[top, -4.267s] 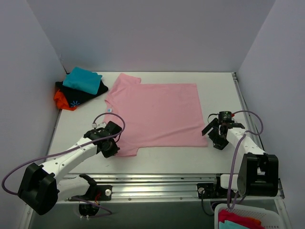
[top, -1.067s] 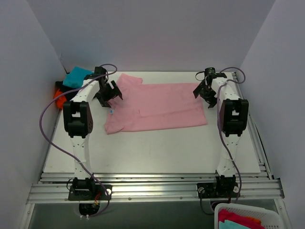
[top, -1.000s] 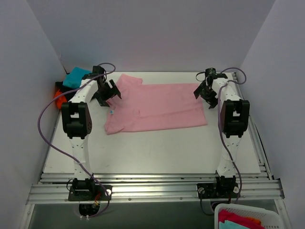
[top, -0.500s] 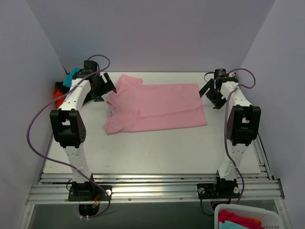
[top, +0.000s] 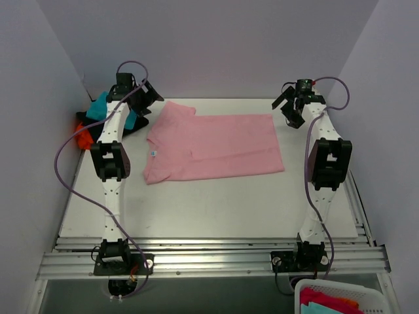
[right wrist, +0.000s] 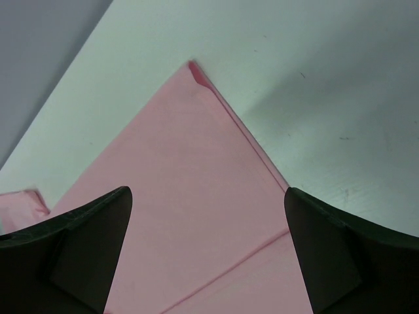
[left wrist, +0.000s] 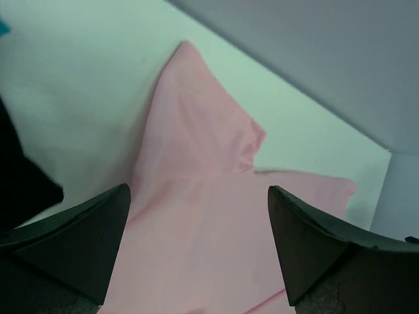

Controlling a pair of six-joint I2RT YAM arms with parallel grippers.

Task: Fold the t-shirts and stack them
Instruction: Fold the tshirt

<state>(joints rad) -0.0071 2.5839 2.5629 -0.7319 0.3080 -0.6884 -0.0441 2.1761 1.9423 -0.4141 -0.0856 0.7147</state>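
Left gripper (top: 143, 97): sitting farther up-frame than half a second ago, upper left; jaws gaping wide, gripping nothing.
Right gripper (top: 289, 106): likewise shifted up, upper right; jaws wide, empty.
Pink t-shirt (top: 213, 147): lying folded at centre, long axis running left-right, sleeve end pointing left.
Other t-shirts (top: 97, 110): lying piled at upper left.

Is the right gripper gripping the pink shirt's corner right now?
No, the right gripper is open and the pink t-shirt lies flat, clear of it.
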